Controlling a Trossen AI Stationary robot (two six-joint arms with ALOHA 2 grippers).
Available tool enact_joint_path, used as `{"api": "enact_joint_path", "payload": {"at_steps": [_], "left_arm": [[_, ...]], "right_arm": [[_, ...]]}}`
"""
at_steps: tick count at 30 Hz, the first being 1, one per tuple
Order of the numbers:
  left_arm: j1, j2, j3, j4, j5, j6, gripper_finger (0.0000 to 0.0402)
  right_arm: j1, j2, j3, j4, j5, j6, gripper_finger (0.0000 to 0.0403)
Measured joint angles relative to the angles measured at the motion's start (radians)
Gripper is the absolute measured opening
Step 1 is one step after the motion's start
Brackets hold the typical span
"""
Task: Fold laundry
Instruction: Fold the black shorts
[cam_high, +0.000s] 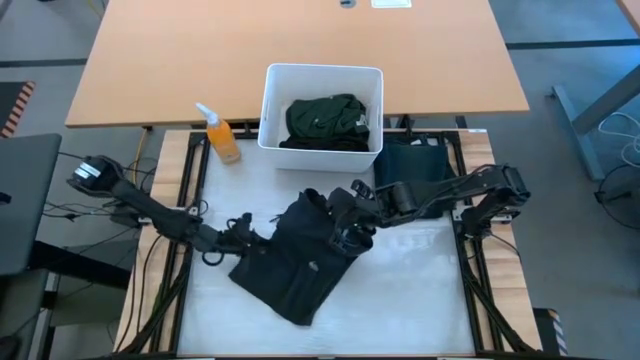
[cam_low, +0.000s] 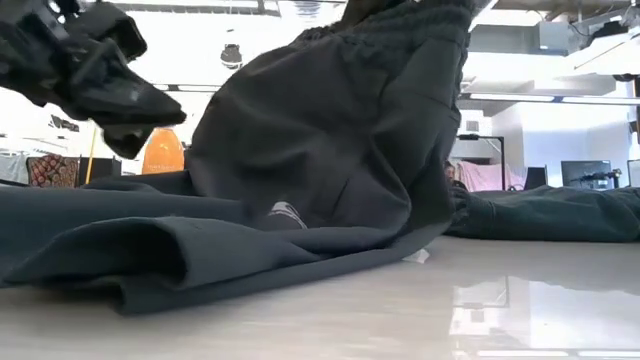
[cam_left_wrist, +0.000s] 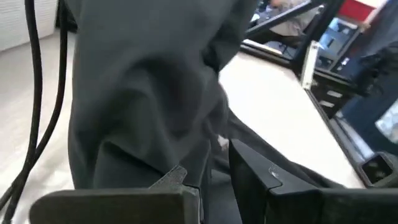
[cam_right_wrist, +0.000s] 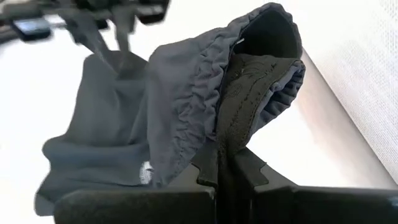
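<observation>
right gripper (cam_right_wrist: 225, 171) pinched on black shorts (cam_high: 300, 265) waistband, lifted before white bin (cam_high: 321, 107); left gripper (cam_high: 243, 229) open and empty. hem should be held taut.

Wooden desk (cam_high: 300, 40), grey floor (cam_high: 590, 40)

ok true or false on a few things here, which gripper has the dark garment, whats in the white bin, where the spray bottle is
1. The right gripper is shut on the waistband of the dark garment. True.
2. The white bin holds nothing. False: a dark green garment lies in it.
3. The orange spray bottle stands beside the bin, on the left arm's side. True.
4. The dark garment lies flat on the table. False: its waistband end is lifted, the rest rests on the table.
5. The left gripper is far from the garment. False: it is at the garment's edge, with no cloth between its fingers.
</observation>
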Motion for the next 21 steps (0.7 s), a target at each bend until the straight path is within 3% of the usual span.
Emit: {"api": "enact_joint_path", "payload": {"at_steps": [3, 8, 13, 21], "left_arm": [[0.043, 0.129, 0.054, 0.102, 0.068, 0.059, 0.0044], [0.139, 0.338, 0.210, 0.105, 0.147, 0.172, 0.0044], [0.270, 0.546, 0.390, 0.097, 0.360, 0.204, 0.0044], [0.436, 0.700, 0.500, 0.113, 0.243, 0.206, 0.0009]], "right_arm": [[0.000, -0.002, 0.030, -0.010, -0.011, 0.000, 0.0032], [0.009, -0.003, 0.087, -0.078, -0.017, 0.000, 0.0032], [0.022, -0.003, 0.096, -0.083, -0.019, 0.001, 0.0032], [0.056, 0.067, 0.098, -0.035, -0.011, 0.070, 0.0032]]}}
